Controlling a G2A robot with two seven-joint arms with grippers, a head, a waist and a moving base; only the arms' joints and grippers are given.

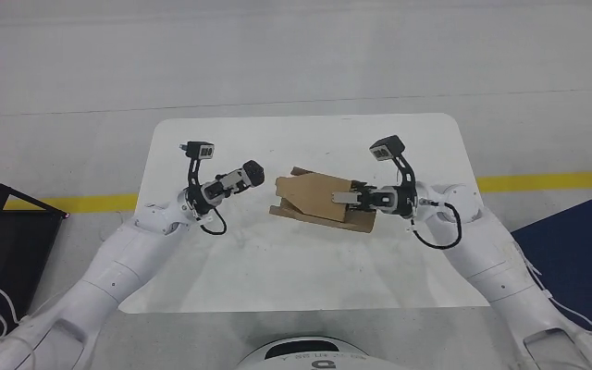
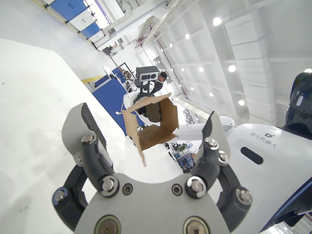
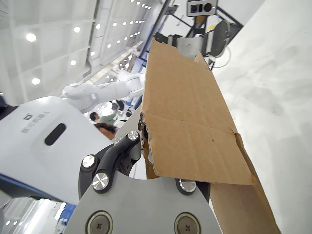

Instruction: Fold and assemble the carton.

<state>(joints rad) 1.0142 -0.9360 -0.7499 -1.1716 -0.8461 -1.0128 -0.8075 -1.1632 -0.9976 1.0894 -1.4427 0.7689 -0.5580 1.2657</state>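
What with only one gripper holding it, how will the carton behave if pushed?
Probably light: the right gripper alone grips the carton by one panel. Likely floppy: it is an open creased tube with loose flaps, so a push may skew it. Its ragged edge might tear further.

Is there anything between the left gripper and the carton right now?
Nothing visible. The left gripper, jaws open, faces the carton, and only a strip of table lies between them. The right gripper holds the carton's far end.
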